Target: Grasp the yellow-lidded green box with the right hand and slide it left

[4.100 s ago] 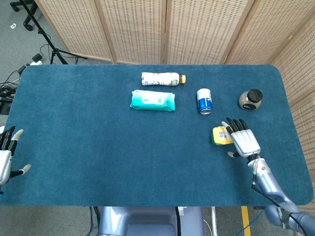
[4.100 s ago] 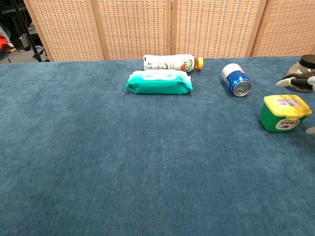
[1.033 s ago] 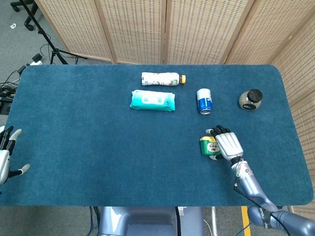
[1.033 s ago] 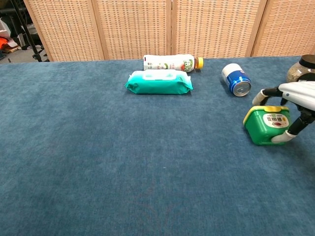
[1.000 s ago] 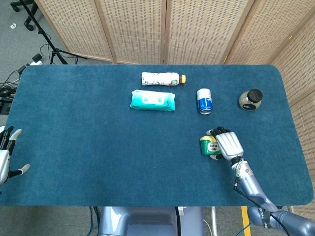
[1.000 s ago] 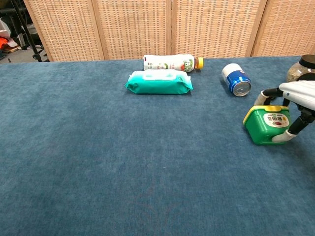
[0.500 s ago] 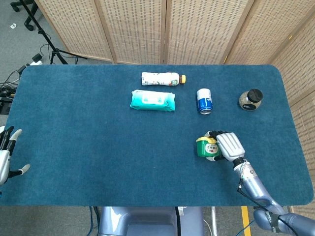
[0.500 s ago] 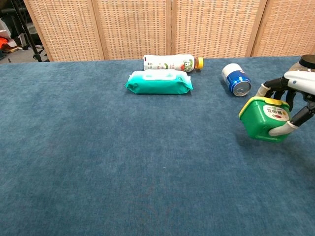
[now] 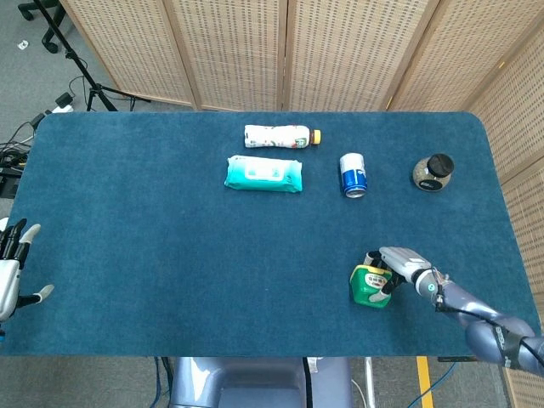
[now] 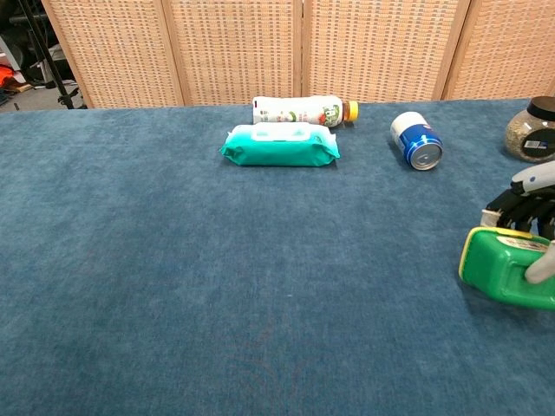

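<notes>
The green box with the yellow lid (image 9: pixel 371 286) lies tipped over near the table's front right. In the chest view the green box (image 10: pixel 512 270) shows its yellow rim facing left. My right hand (image 9: pixel 401 263) reaches in from the right and grips the box, fingers curled over its top and thumb on its near side. In the chest view my right hand (image 10: pixel 525 208) is partly cut off by the right edge. My left hand (image 9: pixel 10 270) hovers off the table's left edge, fingers spread and holding nothing.
At the back lie a white bottle (image 9: pixel 280 136), a teal wipes pack (image 9: pixel 263 173) and a blue can (image 9: pixel 353 174) on its side. A dark-lidded jar (image 9: pixel 433 172) stands at the back right. The blue table (image 9: pixel 170 255) ends close in front of the box.
The right hand has carried the box toward the near edge and slightly right, tipping it further over. The forearm now comes in from the right. The left hand has not moved.
</notes>
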You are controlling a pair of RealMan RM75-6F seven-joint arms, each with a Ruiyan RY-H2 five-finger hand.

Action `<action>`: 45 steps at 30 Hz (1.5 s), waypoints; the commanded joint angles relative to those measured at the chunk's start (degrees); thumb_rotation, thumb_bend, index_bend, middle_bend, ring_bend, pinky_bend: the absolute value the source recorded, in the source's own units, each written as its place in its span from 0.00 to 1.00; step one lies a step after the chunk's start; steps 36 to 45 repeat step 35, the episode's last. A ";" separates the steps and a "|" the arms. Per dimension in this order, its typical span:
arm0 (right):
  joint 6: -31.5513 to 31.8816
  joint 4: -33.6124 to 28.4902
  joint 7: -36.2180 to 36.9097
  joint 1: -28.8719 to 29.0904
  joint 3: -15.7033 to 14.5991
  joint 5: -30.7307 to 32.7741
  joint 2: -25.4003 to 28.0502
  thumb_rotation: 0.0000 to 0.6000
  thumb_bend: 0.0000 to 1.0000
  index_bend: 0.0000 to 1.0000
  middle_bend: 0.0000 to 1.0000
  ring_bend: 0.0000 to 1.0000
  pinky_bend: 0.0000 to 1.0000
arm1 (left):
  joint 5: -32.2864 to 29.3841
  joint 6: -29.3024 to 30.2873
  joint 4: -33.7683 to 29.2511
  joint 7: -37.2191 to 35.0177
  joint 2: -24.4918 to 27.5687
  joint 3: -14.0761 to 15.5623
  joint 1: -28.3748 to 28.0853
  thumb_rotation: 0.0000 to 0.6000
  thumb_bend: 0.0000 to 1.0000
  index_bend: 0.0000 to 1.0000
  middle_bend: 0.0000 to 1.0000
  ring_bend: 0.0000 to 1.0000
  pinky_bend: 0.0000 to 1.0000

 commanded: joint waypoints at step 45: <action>70.83 10.06 -9.98 -24.52 -6.53 -30.63 -11.80 1.00 0.00 0.00 0.00 0.00 0.00 | 1.42 1.42 -0.11 -0.22 -0.12 0.33 0.39 1.00 0.00 0.00 0.00 0.00 0.00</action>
